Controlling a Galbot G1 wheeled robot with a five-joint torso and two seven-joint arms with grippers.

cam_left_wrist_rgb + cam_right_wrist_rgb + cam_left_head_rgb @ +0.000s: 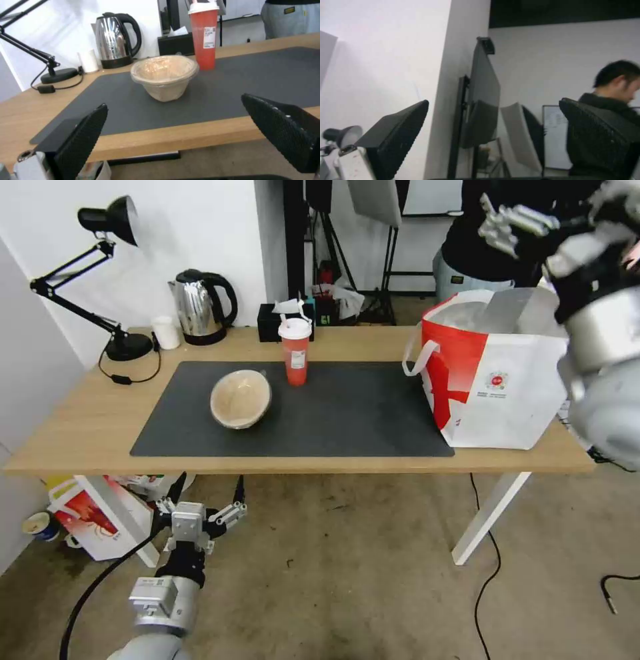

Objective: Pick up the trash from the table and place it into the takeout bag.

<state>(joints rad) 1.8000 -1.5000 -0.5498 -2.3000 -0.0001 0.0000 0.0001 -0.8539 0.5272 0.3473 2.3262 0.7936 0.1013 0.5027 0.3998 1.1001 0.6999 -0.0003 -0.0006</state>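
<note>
Head view first: the bench point(87, 427) with its dark grey mat point(347, 413) has two bits of trash on it, the tan paper bowl point(241, 399) standing upright near the mat's middle-left and the red drink cup point(295, 352) standing upright just behind it, white lid on. The takeout bag point(497, 373) sits at the right end of the mat, mouth open, foil lining showing, one loop handle hanging toward the mat. I can't see into it well enough to say what's inside, so my guess is that at least these two pieces are left to do. Left gripper point(200, 521) hangs low in front of the bench edge, fingers spread, holding nothing. Right gripper point(517, 223) is up high above the bag's back side, also empty as far as I can tell.

Left wrist view: the paper bowl point(164, 76) sits upright before this camera, clear film crinkled over its mouth, near the cup point(204, 37) but apparently not touching it. A kettle point(116, 40) and a lamp base point(59, 75) sit behind. Both black pads point(81, 140) are wide apart, nothing between.

Right wrist view: the right gripper's pads point(600, 135) are wide apart too, pointing at the room's wall, nothing held.
</note>
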